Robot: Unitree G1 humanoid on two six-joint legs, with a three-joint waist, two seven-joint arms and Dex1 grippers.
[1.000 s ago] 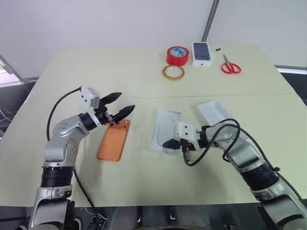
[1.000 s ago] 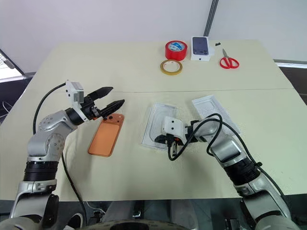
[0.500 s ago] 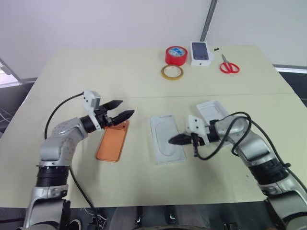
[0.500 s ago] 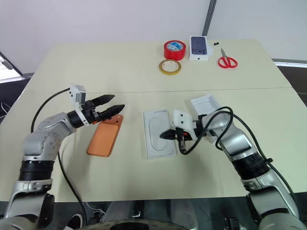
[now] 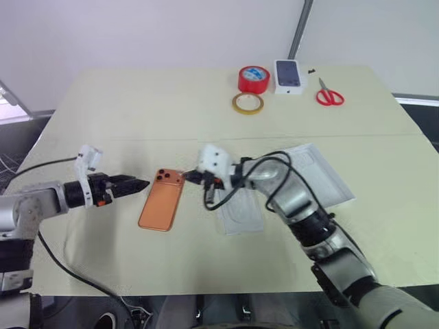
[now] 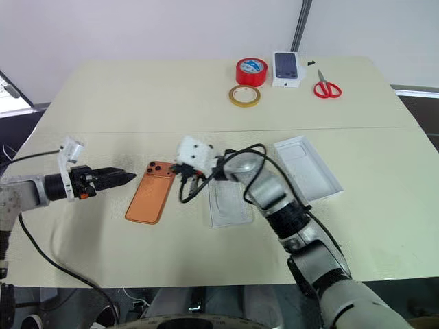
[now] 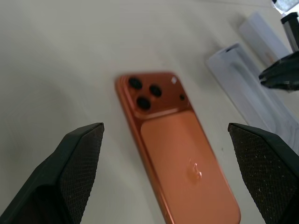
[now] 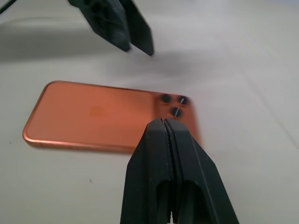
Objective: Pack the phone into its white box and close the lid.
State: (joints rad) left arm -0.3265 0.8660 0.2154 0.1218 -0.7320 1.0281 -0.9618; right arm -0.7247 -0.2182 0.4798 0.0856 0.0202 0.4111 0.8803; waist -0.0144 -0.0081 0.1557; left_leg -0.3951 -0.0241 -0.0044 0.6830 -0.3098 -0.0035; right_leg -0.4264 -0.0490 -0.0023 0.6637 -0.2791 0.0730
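The copper-orange phone (image 5: pixel 162 200) lies flat on the table with its back up and its camera lenses at the far end. My left gripper (image 5: pixel 139 184) hovers open just left of the phone's lens end, apart from it, with its fingers (image 7: pixel 79 158) spread wide. From the right, my right gripper (image 5: pixel 186 177) is shut with nothing held, its tips close over the lens corner (image 8: pixel 174 105); contact cannot be told. A shallow white rimmed piece (image 6: pixel 309 168) lies to the right; I cannot tell whether it is the white box or the lid.
The white box with an oval recess (image 6: pixel 228 203) lies between the phone and the rimmed piece, under my right forearm. At the table's far edge are a red tape roll (image 5: pixel 254 79), a tan tape ring (image 5: pixel 247 103), a small printed carton (image 5: pixel 289 75) and red scissors (image 5: pixel 329 94).
My right gripper let the tilted white box lie flat, then swung left across it to the phone's lens end. My left gripper pulled back left and lower, off the phone.
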